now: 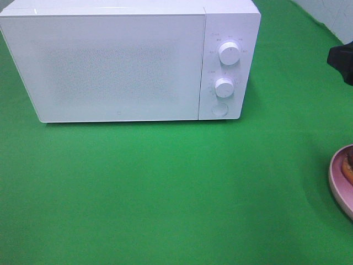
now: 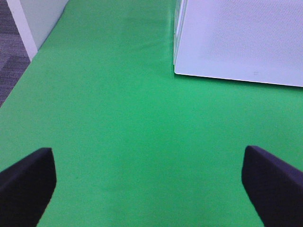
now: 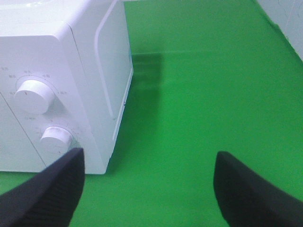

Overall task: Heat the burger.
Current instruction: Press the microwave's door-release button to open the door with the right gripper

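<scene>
The burger [image 1: 348, 168] sits on a pink plate [image 1: 334, 178] at the right edge of the green bench [image 1: 165, 187], with only a brown sliver in view (the frame cuts off the rest). The white microwave [image 1: 118, 66] stands toward the back edge, door closed, with an upper knob [image 1: 229, 53], a lower knob [image 1: 224, 87] and a round button [image 1: 220, 109] on its right panel. The left gripper [image 2: 147, 158] is spread wide over the green, clasping nothing. The right gripper [image 3: 150, 158] is likewise released, near the microwave's knob side. A dark shape [image 1: 342, 63] at the right edge is possibly the right arm.
</scene>
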### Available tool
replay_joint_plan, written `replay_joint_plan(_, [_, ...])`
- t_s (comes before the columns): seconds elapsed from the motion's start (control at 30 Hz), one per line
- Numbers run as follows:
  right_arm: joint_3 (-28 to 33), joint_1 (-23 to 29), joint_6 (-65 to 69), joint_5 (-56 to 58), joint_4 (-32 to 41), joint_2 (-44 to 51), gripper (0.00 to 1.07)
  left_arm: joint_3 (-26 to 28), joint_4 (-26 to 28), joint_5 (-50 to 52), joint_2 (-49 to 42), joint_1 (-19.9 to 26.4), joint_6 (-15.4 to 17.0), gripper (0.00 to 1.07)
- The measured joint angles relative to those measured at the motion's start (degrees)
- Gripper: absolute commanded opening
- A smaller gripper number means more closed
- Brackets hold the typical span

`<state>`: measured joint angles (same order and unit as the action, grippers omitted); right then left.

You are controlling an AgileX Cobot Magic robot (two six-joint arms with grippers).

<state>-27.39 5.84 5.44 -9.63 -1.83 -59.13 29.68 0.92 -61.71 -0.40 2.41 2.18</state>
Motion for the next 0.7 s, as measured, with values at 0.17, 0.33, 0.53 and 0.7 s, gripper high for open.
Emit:
replay_joint_plan(0.17, [6.59, 0.0, -1.09, -16.21, -0.29, -2.23, 0.73, 0.0, 0.0, 0.0, 0.0, 0.0, 0.0, 1.0])
replay_joint_plan(0.33, [10.83, 0.0, -6.42, -28.07, 4.13, -5.04, 0.73, 0.0, 0.0, 0.0, 0.0, 0.0, 0.0, 1.0])
replay_joint_plan(0.53, [12.09, 1.2, -11.52, -33.52, 10.2, -7.79, 0.73, 0.0, 0.0, 0.0, 0.0, 0.0, 0.0, 1.0])
replay_joint_plan(0.7, [12.15, 7.96, -18.96, -37.41, 19.42, -11.23, 0.73, 0.0, 0.0, 0.0, 0.0, 0.0, 0.0, 1.0])
